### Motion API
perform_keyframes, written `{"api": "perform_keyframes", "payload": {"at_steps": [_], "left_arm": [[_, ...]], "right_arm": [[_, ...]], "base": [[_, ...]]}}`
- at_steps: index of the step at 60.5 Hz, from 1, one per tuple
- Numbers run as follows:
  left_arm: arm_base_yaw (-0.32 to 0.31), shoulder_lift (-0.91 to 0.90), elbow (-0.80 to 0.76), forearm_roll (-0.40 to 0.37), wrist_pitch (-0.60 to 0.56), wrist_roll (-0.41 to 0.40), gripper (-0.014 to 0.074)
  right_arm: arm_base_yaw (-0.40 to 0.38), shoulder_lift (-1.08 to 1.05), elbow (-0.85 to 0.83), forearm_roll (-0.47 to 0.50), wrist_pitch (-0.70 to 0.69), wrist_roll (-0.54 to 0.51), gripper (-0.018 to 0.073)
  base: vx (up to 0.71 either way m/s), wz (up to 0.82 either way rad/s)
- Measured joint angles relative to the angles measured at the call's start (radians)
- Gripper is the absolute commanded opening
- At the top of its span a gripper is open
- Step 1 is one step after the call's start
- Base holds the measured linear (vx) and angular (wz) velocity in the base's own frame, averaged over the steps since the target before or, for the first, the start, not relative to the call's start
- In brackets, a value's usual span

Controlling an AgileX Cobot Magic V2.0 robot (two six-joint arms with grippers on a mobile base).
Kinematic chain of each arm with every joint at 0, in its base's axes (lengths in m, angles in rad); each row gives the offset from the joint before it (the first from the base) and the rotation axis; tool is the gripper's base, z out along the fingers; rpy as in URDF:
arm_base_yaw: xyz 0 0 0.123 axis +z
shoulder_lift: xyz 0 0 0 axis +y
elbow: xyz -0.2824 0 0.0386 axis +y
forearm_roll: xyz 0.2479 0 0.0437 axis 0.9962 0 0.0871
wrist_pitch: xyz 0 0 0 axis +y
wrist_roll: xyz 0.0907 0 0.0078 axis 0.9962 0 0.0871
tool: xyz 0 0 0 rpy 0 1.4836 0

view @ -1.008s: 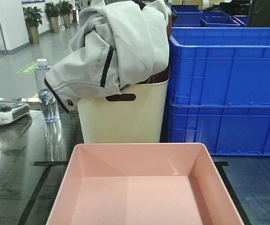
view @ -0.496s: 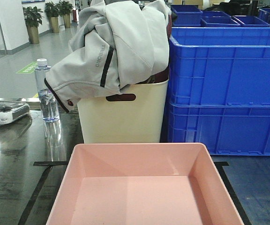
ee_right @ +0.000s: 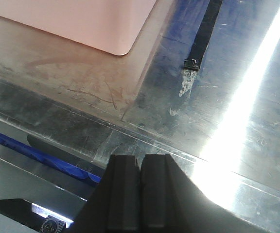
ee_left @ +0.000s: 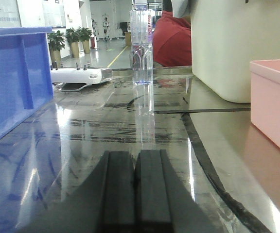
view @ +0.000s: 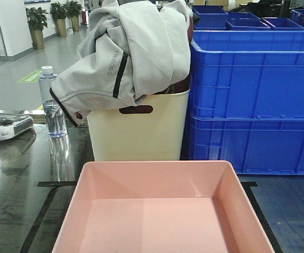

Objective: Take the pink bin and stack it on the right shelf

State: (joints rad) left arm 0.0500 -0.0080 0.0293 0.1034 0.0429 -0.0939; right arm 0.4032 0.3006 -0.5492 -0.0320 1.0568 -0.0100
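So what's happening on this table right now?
Nothing is being handled yet. The pink bin sits empty on the shiny table, in front of a cream bin draped with a grey jacket and beside stacked blue crates. The left gripper is shut and low over the table; the right gripper is also shut, near the bin's corner. Neither touches the bin.

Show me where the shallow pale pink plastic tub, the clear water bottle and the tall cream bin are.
Shallow pale pink plastic tub (view: 157, 167): front view, on its far rim.
Clear plastic water bottle (view: 53, 108): front view, mid-body.
Tall cream plastic bin (view: 136, 134): front view, front wall below the handle slot.
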Motion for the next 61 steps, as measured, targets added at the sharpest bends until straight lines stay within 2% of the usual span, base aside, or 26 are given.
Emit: {"api": "perform_keyframes", "payload": {"at_steps": [24, 29, 34, 43, 50, 61], "left_arm": [[0.000, 0.000, 0.000, 0.000, 0.000, -0.001, -0.0006], [0.000, 0.000, 0.000, 0.000, 0.000, -0.001, -0.0006], [0.000, 0.000, 0.000, 0.000, 0.000, -0.001, -0.0006], [0.000, 0.000, 0.000, 0.000, 0.000, -0.001, -0.0006], [0.000, 0.000, 0.000, 0.000, 0.000, -0.001, -0.0006], [0.000, 0.000, 0.000, 0.000, 0.000, -0.001, -0.0006]], "right_arm": [[0.000, -0.001, 0.000, 0.000, 0.001, 0.000, -0.0012], [-0.023, -0.021, 0.006, 0.000, -0.014, -0.001, -0.0012], [-0.086, -0.052, 0.049, -0.002, -0.125, -0.001, -0.0012], [-0.242, -0.135, 0.231, -0.018, -0.504, -0.023, -0.0012], [-0.331, -0.212, 0.380, -0.026, -0.740, -0.023, -0.0012], [-0.396, -0.297, 0.521, -0.027, -0.928, -0.023, -0.0012]], "base": [[0.00, 0.00], [0.00, 0.00], [0.00, 0.00], [0.00, 0.00], [0.00, 0.00], [0.00, 0.00]]}}
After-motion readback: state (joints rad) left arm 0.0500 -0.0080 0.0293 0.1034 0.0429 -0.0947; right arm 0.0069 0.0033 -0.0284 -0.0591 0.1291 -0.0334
